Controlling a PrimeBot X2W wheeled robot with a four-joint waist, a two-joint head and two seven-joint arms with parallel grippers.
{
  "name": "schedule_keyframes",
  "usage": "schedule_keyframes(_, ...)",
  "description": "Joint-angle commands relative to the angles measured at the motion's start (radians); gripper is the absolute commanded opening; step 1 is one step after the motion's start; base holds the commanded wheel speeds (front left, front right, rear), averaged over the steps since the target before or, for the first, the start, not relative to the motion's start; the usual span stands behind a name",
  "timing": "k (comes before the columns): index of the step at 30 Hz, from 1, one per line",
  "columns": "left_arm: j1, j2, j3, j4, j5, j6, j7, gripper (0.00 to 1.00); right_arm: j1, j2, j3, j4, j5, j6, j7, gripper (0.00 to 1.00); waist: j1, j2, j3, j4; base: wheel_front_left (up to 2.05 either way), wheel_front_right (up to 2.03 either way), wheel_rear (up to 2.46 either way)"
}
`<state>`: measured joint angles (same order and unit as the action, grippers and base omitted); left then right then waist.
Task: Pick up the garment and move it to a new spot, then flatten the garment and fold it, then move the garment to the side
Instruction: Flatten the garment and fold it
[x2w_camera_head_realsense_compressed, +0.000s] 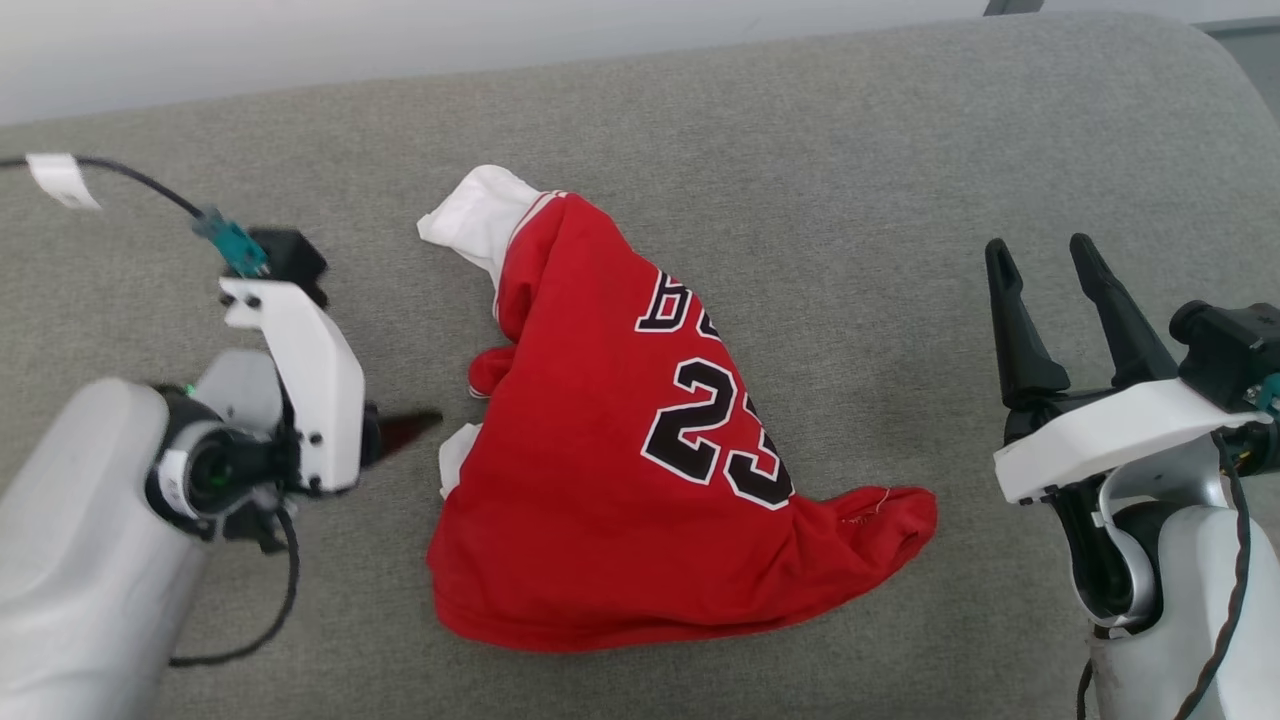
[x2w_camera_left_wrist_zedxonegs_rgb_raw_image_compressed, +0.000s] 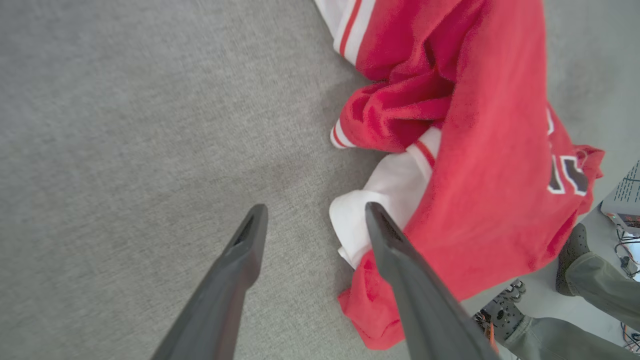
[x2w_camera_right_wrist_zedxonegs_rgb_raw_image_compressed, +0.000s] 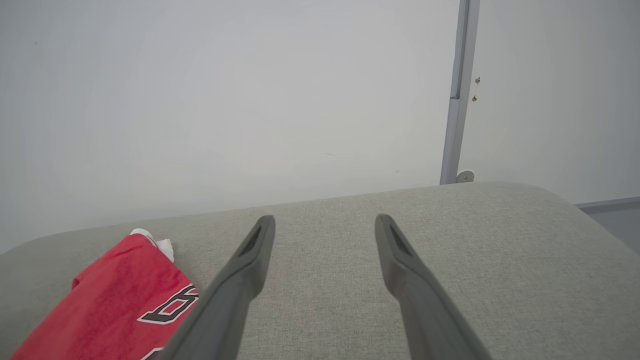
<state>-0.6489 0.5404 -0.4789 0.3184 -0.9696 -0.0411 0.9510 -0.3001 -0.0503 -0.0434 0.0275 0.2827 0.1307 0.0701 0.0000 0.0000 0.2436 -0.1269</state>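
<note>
- Grey upholstered surface (x2w_camera_head_realsense_compressed: 850, 180) carries the garment (x2w_camera_head_realsense_compressed: 600, 480), crumpled at its centre.
- Left gripper (x2w_camera_left_wrist_zedxonegs_rgb_raw_image_compressed: 312, 210): fingers spread, empty, just left of the garment.
- Right gripper (x2w_camera_head_realsense_compressed: 1040, 250): fingers apart, empty, well to the right.

Crumpled on the grey cushion (x2w_camera_head_realsense_compressed: 850, 180), the garment (x2w_camera_head_realsense_compressed: 600, 480) folds its lettering (x2w_camera_head_realsense_compressed: 672, 303) under itself, leaving a fragment that cannot be read, and a crease swallows the right edge of the "3" (x2w_camera_head_realsense_compressed: 715, 430). In the head view a white mount (x2w_camera_head_realsense_compressed: 315, 385) hides the left gripper (x2w_camera_left_wrist_zedxonegs_rgb_raw_image_compressed: 316, 210) save one dark fingertip (x2w_camera_head_realsense_compressed: 410, 425). The left wrist view crops the garment at its top edge; a person's legs (x2w_camera_left_wrist_zedxonegs_rgb_raw_image_compressed: 600, 285) and a printed device (x2w_camera_left_wrist_zedxonegs_rgb_raw_image_compressed: 625, 197), its text too small to read, run off the right. A cable label (x2w_camera_head_realsense_compressed: 60, 180) is blurred.
</note>
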Motion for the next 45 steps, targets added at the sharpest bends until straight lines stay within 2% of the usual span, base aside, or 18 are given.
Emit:
schedule_keyframes(1,0.016,-0.001,-0.006,-0.002,-0.005,0.002,0.012,1.0,0.005,0.0,-0.003,-0.006,0.005,0.0,-0.002,1.0,0.0,0.0,0.001,-0.003,0.0,0.0,0.0)
schedule_keyframes(12,0.041,-0.018,-0.027,-0.072,-0.04,0.029,0.075,1.0,0.013,0.0,-0.008,-0.012,0.006,0.0,0.006,1.0,0.0,0.0,0.006,-0.004,0.0,0.0,0.0)
schedule_keyframes(17,0.039,-0.021,-0.038,-0.075,-0.017,0.016,0.052,1.0,0.001,0.0,0.002,-0.01,0.011,0.0,0.006,1.0,0.0,0.0,0.018,-0.007,0.0,0.0,0.0)
schedule_keyframes(28,0.002,-0.027,-0.027,0.056,0.007,-0.036,-0.044,1.0,-0.02,0.0,0.012,-0.012,0.014,0.0,-0.002,1.0,0.0,0.0,0.057,-0.032,0.0,0.0,0.0)
schedule_keyframes(34,0.003,-0.028,-0.035,0.143,0.004,-0.04,-0.046,1.0,-0.024,0.0,0.007,-0.017,0.013,0.0,-0.002,1.0,0.0,0.0,0.071,-0.04,0.0,0.0,0.0)
schedule_keyframes(40,0.015,-0.057,-0.052,0.202,-0.02,-0.028,-0.005,1.0,-0.027,0.0,0.002,-0.019,0.012,0.0,-0.004,1.0,0.0,0.0,0.076,-0.038,0.0,0.0,0.0)
schedule_keyframes(41,0.021,-0.061,-0.056,0.21,-0.027,-0.024,0.007,0.17,-0.027,0.0,0.002,-0.019,0.011,0.0,-0.005,1.0,0.0,0.0,0.076,-0.037,0.0,0.0,0.0)
schedule_keyframes(42,0.025,-0.062,-0.062,0.214,-0.028,-0.023,0.018,0.0,-0.028,0.0,0.001,-0.018,0.011,0.0,-0.005,1.0,0.0,0.0,0.075,-0.035,0.0,0.0,0.0)
schedule_keyframes(45,0.018,-0.063,-0.06,0.21,-0.032,-0.022,0.024,0.0,-0.029,0.0,-0.001,-0.015,0.01,0.0,-0.007,1.0,0.0,0.0,0.073,-0.03,0.0,0.0,0.0)
